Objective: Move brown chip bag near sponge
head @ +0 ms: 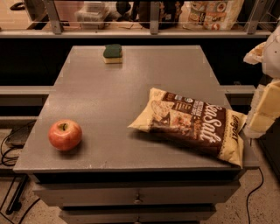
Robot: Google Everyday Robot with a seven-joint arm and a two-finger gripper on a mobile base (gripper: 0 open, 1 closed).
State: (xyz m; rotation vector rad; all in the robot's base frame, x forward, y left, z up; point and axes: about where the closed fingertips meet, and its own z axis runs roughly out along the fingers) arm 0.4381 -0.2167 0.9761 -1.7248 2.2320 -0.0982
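Note:
The brown chip bag (192,124) lies flat on the right front part of the grey table (109,96), its dark centre with white "Sea Salt" lettering facing up and its right end near the table's right edge. The sponge (113,53), green on top and yellow below, sits at the far edge of the table, left of centre. My gripper (264,111) is at the right edge of the view, beside the bag's right end and well above the table; part of it is cut off by the frame.
A red apple (64,135) sits at the table's front left. A shelf (131,31) behind the table holds a pale printed bag (214,13) and containers. Cables (11,153) lie on the floor at left. Drawers (135,197) are below the tabletop.

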